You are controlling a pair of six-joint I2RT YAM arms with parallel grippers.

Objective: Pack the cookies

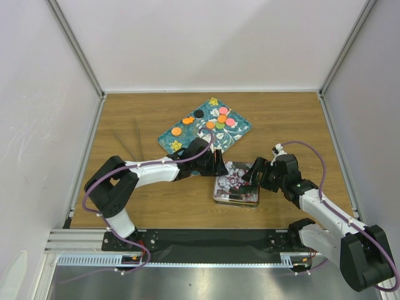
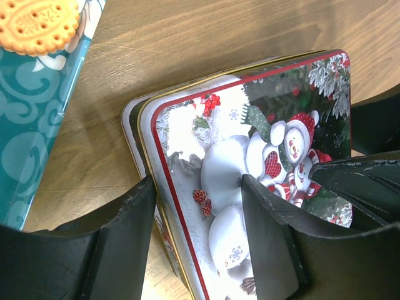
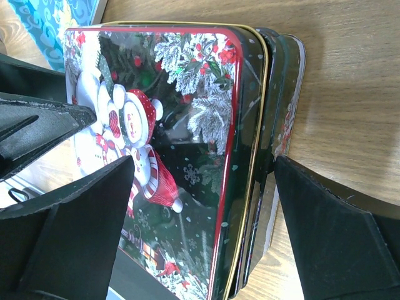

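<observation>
Cookies (image 1: 222, 119) lay loose on the tray (image 1: 240, 129) at eleven o'clock from the tin (image 1: 236, 187), none packed yet, as my left pincer (image 2: 197, 187) stood half spread astride the tin's rim at ten o'clock and my right pincer (image 3: 203, 165) gaped wide over its three o'clock edge, neither holding anything. The cookies looked light, stiff and likely crumbly; lying flat, each seemed best pinched gently across its rim, not pressed from above. The lid (image 3: 181, 125) hid the tin's inside, my left arm covered the tray's near corner, and from above the black cookie (image 1: 199, 114) was hard to make out against the pattern.
</observation>
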